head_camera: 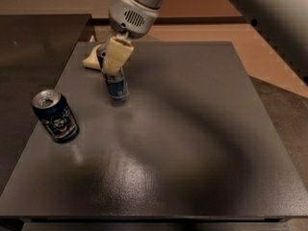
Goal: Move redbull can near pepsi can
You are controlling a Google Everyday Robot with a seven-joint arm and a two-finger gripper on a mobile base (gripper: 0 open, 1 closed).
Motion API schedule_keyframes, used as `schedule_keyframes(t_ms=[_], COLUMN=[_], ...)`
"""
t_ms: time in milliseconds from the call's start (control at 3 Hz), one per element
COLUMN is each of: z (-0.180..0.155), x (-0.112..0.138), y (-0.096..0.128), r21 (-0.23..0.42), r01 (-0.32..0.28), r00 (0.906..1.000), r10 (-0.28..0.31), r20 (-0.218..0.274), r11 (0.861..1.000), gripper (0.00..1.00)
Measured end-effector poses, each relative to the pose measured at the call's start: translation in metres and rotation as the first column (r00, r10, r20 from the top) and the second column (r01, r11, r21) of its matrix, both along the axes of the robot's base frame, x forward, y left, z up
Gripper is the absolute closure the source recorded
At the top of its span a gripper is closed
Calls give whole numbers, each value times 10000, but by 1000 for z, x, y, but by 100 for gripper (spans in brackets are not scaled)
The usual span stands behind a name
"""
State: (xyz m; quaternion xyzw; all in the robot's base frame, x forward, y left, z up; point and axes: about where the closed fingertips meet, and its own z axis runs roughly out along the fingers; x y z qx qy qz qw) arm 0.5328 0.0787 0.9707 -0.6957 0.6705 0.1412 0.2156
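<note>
The redbull can [117, 86] is a slim silver-and-blue can, held upright with its base at or just above the dark table [192, 129], left of centre. My gripper [113, 61] comes down from the top and is shut on the can's upper part, its cream finger [117, 56] covering part of the can. The pepsi can [56, 116] is a shorter dark can with a round whitish emblem and silver top. It stands near the table's left edge, a short way left and in front of the redbull can.
A yellowish sponge [92, 59] lies at the table's far left, just behind the gripper and partly hidden by it. A darker counter [33, 47] adjoins the table on the left. Tan floor [269, 47] shows at the right.
</note>
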Motion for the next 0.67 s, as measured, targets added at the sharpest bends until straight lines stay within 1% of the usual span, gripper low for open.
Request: schedule_keyframes(t_ms=[333,667], z=[-13,-26], x=[-8,-13], y=[22,35], r21=[86,76], r01=[-467,-728], r00=[9981,9952], r10=[470,731], r20=[-408,-650], r11=[9989,9973], gripper=[100,100])
